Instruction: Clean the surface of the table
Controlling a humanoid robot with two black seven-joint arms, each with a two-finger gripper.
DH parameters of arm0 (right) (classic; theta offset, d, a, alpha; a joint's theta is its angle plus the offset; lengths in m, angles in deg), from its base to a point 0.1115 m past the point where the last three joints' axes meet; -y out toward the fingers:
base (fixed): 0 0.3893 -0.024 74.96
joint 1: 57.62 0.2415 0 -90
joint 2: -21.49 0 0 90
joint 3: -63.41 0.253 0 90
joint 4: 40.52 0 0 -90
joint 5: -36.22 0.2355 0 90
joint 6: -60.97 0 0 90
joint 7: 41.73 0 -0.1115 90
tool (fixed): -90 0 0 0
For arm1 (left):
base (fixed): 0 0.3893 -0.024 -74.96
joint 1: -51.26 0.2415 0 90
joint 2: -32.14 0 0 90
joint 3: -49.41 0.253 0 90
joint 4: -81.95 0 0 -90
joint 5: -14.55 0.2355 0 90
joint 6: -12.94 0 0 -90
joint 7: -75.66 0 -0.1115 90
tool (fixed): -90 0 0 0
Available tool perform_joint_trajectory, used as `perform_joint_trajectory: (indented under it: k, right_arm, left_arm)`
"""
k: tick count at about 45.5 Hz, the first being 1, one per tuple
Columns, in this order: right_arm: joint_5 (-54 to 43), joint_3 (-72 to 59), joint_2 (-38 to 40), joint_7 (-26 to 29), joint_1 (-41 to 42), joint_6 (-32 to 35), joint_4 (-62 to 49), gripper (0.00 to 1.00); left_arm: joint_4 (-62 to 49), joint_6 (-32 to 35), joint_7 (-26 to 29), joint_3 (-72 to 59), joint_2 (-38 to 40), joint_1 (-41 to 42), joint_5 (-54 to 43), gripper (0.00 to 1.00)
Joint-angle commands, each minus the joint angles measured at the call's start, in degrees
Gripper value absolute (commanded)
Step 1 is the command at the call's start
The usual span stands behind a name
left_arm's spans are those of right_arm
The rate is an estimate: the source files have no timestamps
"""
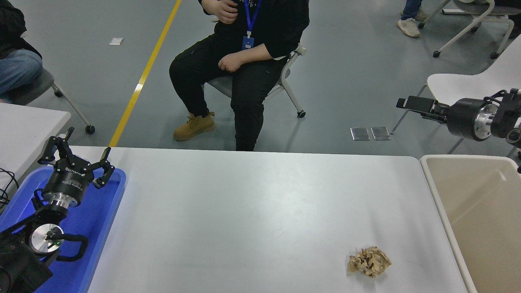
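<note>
The table surface (252, 211) is a wide matte white top. A crumpled brown paper ball (369, 261) lies on it near the front right. My right gripper (411, 104) hangs high beyond the table's far right corner, pointing left and seen edge-on, far from the paper ball. Parked at the lower left, my left gripper (79, 148) stands open and empty over a blue tray (97, 219).
A beige bin (480, 211) adjoins the table's right edge. At the far side a person (240, 61) sits on a chair. A smaller white table (24, 130) stands at the left, a white chair (468, 85) at the right, behind my right arm.
</note>
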Motion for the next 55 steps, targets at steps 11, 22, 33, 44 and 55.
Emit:
perform_joint_trajectory:
  k: [11, 22, 33, 44, 55]
  right_arm:
    - [-10.06, -13.65, -9.99, -1.01, 3.66, 4.16, 4.5, 0.99]
    - [-10.24, -17.35, -16.32, -0.83, -0.82, 3.89, -0.78, 0.99]
    - [-10.76, -24.73, -18.96, -0.83, -0.99, 3.89, -0.78, 0.99]
    - [-13.4, -27.11, -18.96, -0.92, -0.56, 4.16, 0.62, 0.99]
    - [-13.49, -28.6, -17.82, -1.01, 1.03, 4.25, 6.95, 0.99]
  left_arm:
    - [0.0, 0.0, 0.0, 0.0, -0.01, 0.0, -0.03, 1.0]
    - [0.0, 0.0, 0.0, 0.0, -0.01, 0.0, -0.03, 1.0]
    - [0.0, 0.0, 0.0, 0.0, -0.01, 0.0, -0.03, 1.0]
    - [0.0, 0.0, 0.0, 0.0, -0.01, 0.0, -0.03, 1.0]
    - [0.0, 0.0, 0.0, 0.0, -0.01, 0.0, 0.06, 1.0]
